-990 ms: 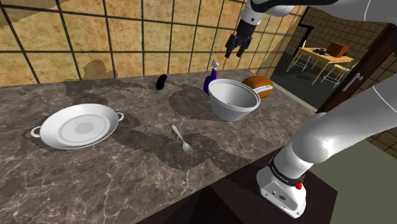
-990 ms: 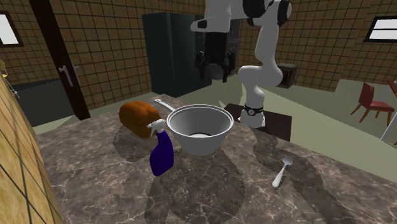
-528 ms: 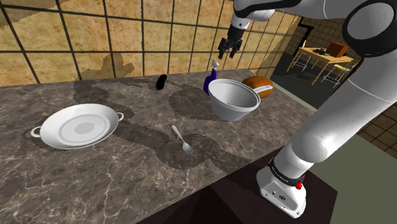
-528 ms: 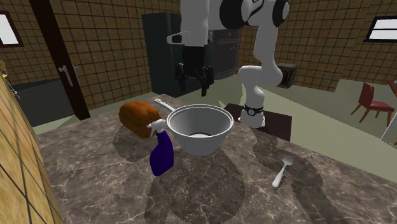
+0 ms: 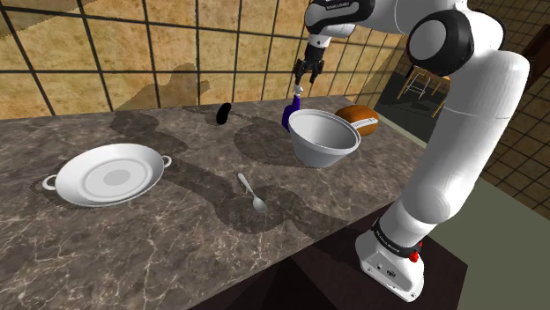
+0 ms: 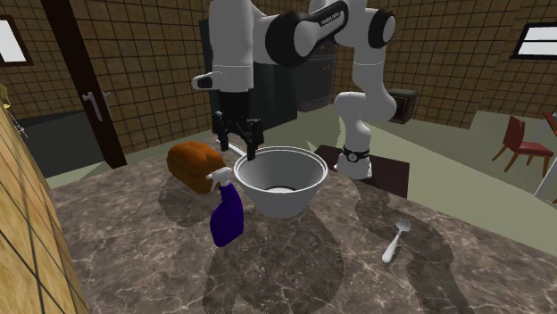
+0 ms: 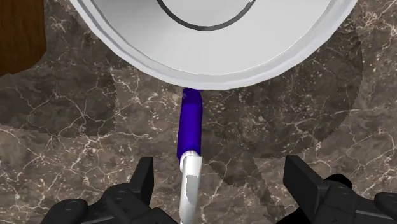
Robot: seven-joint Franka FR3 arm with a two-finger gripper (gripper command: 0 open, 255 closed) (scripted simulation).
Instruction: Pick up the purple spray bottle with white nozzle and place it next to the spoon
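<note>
Purple spray bottle [image 7: 189,124] with a white nozzle [image 7: 189,184] stands upright on the worktop [image 7: 76,127], just beside the white bowl [image 7: 216,51]. The pincer [image 7: 222,184] hangs in the air above it with both black fingers [image 7: 143,181] spread wide. In the wrist view the nozzle shows between them, and neither finger touches it.

The worktop is dark stone with pale veins, crossed by soft shadows of the arm. In the second exterior view the bottle [image 6: 228,214] stands on the bowl's [image 6: 281,201] near side, and a brown loaf [image 6: 195,165] lies beside the bowl, beyond the bottle. The pincer [image 6: 236,150] hovers over the bowl's rim on the loaf's side. A spoon [image 6: 395,241] lies well apart from the bowl, toward that view's right.

In the shoulder view the spoon [image 5: 253,194] lies nearer the worktop's front edge than the bowl [image 5: 322,132]. A shallow white dish [image 5: 106,176] with two small handles sits far off to the bowl's left. The bottle [image 5: 288,114] peeks out behind the bowl, with the pincer [image 5: 302,81] over it. A small black object [image 5: 224,113] rests farther back, near the wall.

That wall [image 5: 106,53] is tan tile with dark seams. Beyond the bowl an opening shows a wooden table [image 5: 445,79] with chairs. Far behind the bowl in the second exterior view stand a dark cabinet [image 6: 232,80], a door [image 6: 89,103], a red chair [image 6: 522,138] and a window [image 6: 540,40].
</note>
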